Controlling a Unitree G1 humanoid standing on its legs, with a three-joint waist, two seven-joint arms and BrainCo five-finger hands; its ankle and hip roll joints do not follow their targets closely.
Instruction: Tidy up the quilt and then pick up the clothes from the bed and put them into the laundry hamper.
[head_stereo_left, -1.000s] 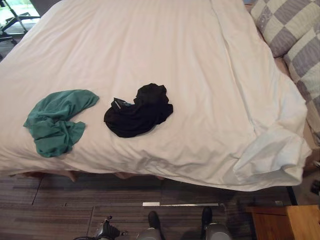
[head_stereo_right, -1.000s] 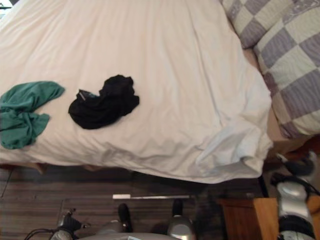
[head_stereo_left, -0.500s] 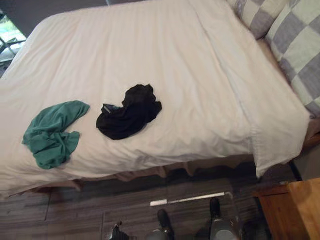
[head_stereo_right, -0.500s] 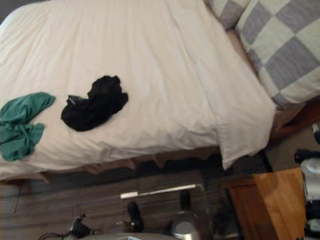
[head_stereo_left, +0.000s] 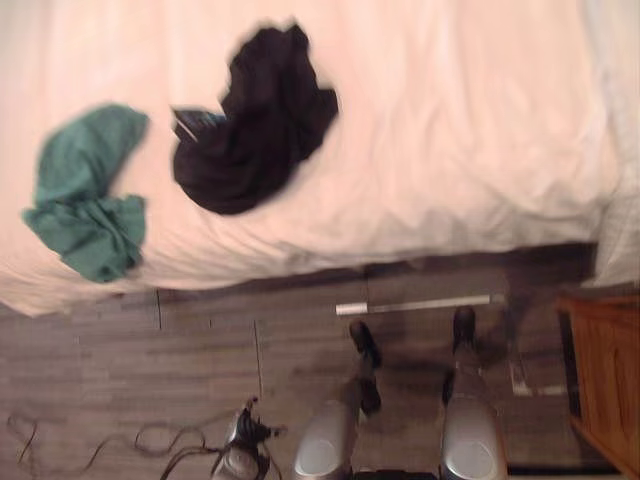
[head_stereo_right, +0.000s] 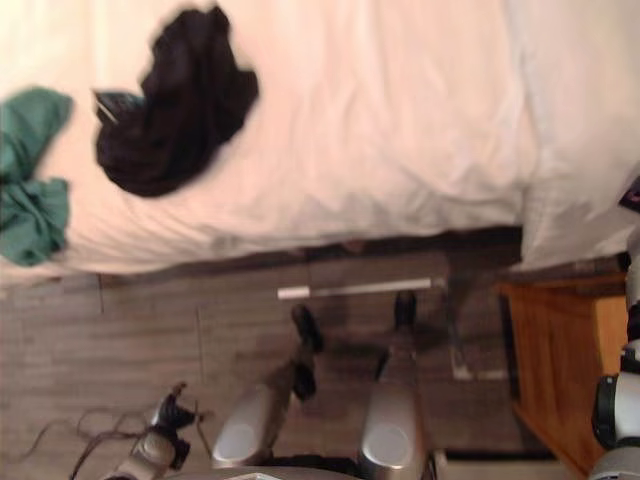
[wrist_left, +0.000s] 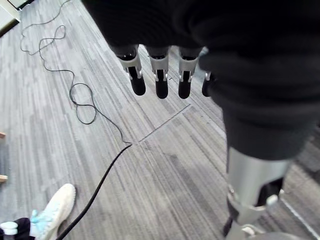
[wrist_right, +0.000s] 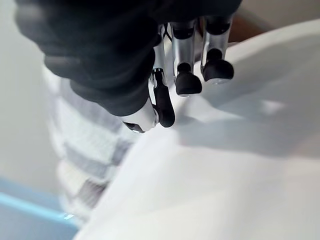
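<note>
A white quilt (head_stereo_left: 450, 120) covers the bed and hangs over its near edge. On it lies a crumpled black garment (head_stereo_left: 255, 120); a green garment (head_stereo_left: 85, 195) sits to its left, close to the edge. My left hand (wrist_left: 157, 75) hangs low over the floor with straight fingers and holds nothing; it also shows at the bottom of the left eye view (head_stereo_left: 240, 455). My right hand (wrist_right: 184, 55) hovers just over the quilt (wrist_right: 225, 165) at the bed's right end, fingers pinching the quilt's edge.
A wooden nightstand (head_stereo_left: 605, 370) stands at the right, beside the bed's corner. A white strip (head_stereo_left: 415, 303) lies on the grey floor in front of the bed. A checked pillow (wrist_right: 80, 150) lies beyond my right hand. A person's white shoe (wrist_left: 50, 215) is on the floor.
The camera has tipped down and closer, so more floor shows. The quilt's bunched right corner now hangs flat. Both garments lie where they were.
</note>
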